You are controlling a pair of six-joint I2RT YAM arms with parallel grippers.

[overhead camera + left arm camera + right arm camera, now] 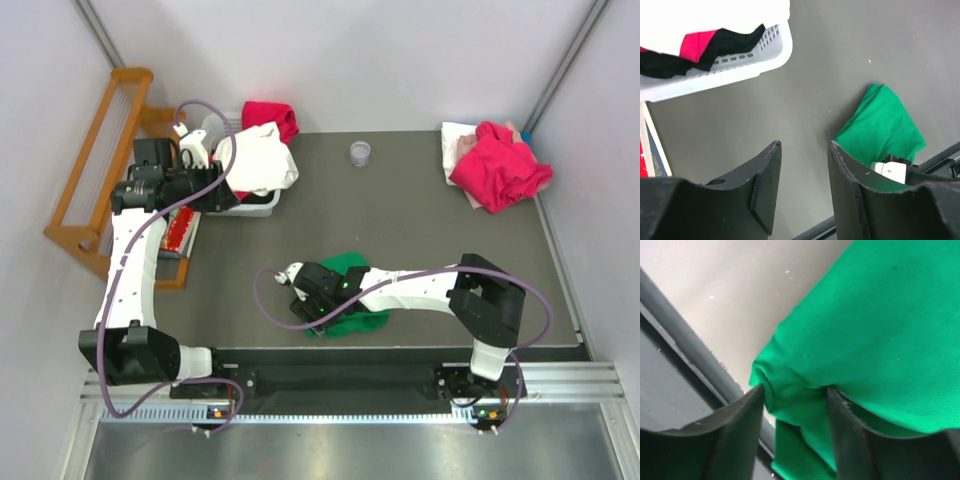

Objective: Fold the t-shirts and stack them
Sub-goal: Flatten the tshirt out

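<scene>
A bright green t-shirt (352, 268) lies bunched near the table's front edge; it also shows in the left wrist view (880, 125). My right gripper (312, 312) is closing on a thick fold of the green t-shirt (880, 315), and the cloth fills the gap between the jaws (795, 395). My left gripper (222, 192) is open and empty above the table beside the white basket (740, 65), as its wrist view shows (805, 145). A white t-shirt (262, 160) drapes over the basket. A magenta-red t-shirt (498, 165) lies on white and pale pink ones (458, 140) at the back right.
The white plastic basket (262, 205) stands at the back left and holds magenta and black cloth (697, 42). A red garment (270, 115) lies behind it. A small clear cup (360, 153) stands at the back middle. A wooden rack (95, 170) stands off the table's left.
</scene>
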